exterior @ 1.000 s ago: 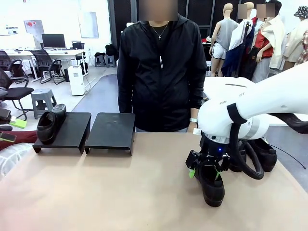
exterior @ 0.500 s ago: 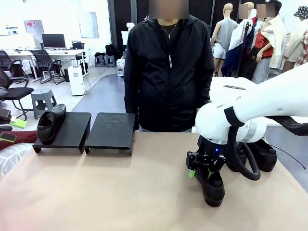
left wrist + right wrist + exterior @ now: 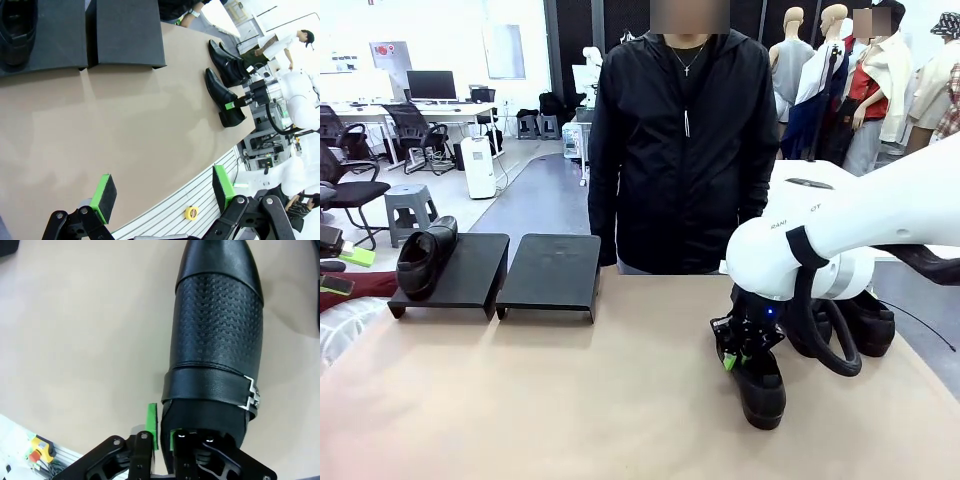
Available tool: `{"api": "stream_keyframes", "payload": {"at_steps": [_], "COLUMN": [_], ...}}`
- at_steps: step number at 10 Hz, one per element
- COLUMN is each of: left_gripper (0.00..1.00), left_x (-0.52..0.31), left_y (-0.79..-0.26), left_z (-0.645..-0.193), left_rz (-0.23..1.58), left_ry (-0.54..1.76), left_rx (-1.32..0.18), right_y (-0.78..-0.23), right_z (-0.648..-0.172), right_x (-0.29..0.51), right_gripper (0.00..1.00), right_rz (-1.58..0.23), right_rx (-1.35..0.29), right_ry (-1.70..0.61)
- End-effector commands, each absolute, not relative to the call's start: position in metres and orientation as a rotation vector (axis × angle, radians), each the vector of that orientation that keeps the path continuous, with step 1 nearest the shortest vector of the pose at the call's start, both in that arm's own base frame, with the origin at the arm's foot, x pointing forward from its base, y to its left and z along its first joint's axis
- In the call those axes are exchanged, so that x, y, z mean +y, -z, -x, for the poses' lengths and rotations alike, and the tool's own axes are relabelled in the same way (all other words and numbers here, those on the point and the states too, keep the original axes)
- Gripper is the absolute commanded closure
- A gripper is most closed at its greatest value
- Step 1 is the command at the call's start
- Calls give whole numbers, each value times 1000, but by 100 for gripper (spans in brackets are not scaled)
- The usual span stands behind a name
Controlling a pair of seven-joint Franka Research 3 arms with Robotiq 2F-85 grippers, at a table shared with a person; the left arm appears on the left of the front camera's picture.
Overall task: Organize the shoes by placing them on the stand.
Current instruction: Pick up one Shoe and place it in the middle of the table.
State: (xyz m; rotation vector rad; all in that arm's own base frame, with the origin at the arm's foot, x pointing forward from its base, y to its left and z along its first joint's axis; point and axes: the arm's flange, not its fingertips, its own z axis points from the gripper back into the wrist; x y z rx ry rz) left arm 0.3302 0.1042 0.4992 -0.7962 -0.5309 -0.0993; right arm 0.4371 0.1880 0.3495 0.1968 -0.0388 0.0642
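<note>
Shoe point(image 3: 215, 340) lies on the surface point(image 3: 570, 400) well right of the stand point(image 3: 552, 272). Right fingers point(image 3: 151, 426) pinch its left collar rim, nearly shut. Best done, I'd say, by lifting straight up with the sole level, since the thin rim may slip, then carrying it to the stand's bare right half. Glossy smooth toe, dimpled leather vamp, strap with metal buckle point(image 3: 252, 395). Second shoe point(image 3: 425, 258) sits on the stand's left half. Left fingers point(image 3: 105, 196) are spread wide, holding nothing.

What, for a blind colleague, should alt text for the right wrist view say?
The right gripper pinches the left-side rim of a glossy black loafer between its green pads. The loafer rests on the tan table, toe pointing away, with a perforated vamp and silver buckle.
</note>
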Motion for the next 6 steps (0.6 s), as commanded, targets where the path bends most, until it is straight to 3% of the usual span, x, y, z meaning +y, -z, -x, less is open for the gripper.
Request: {"api": "stream_keyframes", "payload": {"at_steps": [1, 4, 6], "left_gripper": [0, 0, 0], "left_x": [107, 107, 107], "left_y": [-498, -498, -498], "left_z": [-330, -330, -330], "left_rz": [796, 796, 796], "left_ry": [114, 114, 114], "left_rx": [-533, -533, -533], "right_y": [-348, -383, -446], "right_z": [-433, -419, -373], "right_x": [191, 178, 174], "right_gripper": [100, 100, 100], "right_rz": [-159, -184, -225], "right_rx": [-79, -154, -156], "right_ry": [-21, 2, 49]}}
